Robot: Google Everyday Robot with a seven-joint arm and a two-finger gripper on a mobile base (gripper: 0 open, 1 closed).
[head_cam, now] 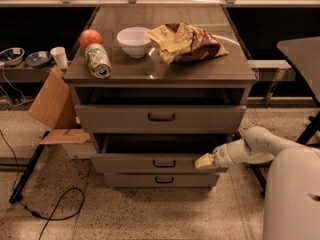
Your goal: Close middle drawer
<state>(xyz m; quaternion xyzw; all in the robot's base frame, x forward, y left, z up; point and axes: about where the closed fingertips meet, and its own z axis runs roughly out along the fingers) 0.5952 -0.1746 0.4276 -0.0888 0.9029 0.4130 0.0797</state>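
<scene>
The gripper (pixel 205 161), closed, meets the drawer (pixel 145 163) right of its handle (pixel 164 163); off-centre pushing might jam it.

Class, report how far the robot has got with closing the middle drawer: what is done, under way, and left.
Done: the gripper is at the right end of the middle drawer. Under way: apparently pushing it in. Left: a dark gap shows above it, so it is not yet shut.

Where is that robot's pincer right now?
In the camera view, the pincer sits low on the right, at the right end of the middle drawer's front, just above the lowest drawer.
</scene>
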